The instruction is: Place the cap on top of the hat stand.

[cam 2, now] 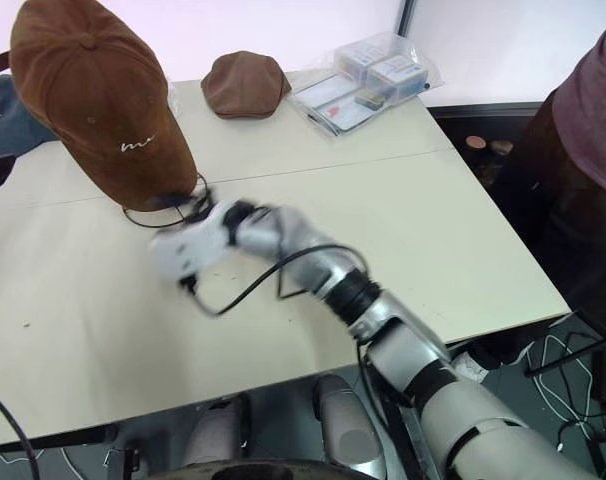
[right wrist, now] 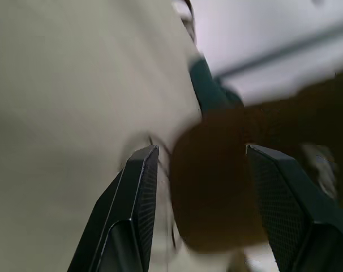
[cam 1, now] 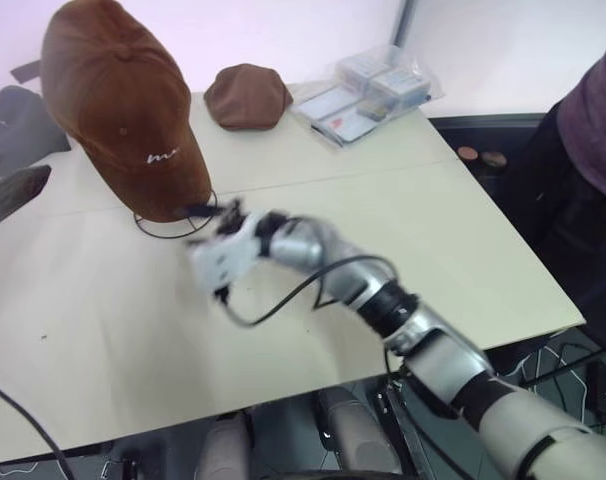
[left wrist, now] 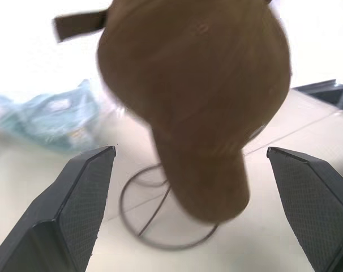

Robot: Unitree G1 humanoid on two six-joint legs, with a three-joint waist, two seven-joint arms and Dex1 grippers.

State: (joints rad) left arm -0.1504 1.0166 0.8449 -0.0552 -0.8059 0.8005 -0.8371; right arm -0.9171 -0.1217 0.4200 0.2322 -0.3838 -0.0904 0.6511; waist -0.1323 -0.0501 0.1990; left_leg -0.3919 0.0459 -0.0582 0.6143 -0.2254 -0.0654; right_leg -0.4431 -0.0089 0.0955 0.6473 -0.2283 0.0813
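The rust-brown cap (cam 1: 113,100) with white lettering sits over the hat stand, brim pointing down toward the table. Only the stand's wire ring base (cam 1: 173,228) and its stem (left wrist: 160,207) show below it. My right gripper (right wrist: 202,147) is open, low over the table just right of the brim tip (cam 1: 183,205); the brim tip appears between its fingers. In the left wrist view my left gripper (left wrist: 189,149) is open wide, facing the cap from a short way off with nothing between its fingers.
A rounder plain brown cap (cam 1: 247,95) and a clear bag of small boxes (cam 1: 368,92) lie at the back of the beige table (cam 1: 403,260). A dark blue cap (cam 2: 3,110) lies at the far left. A person (cam 1: 593,130) stands by the table's right edge.
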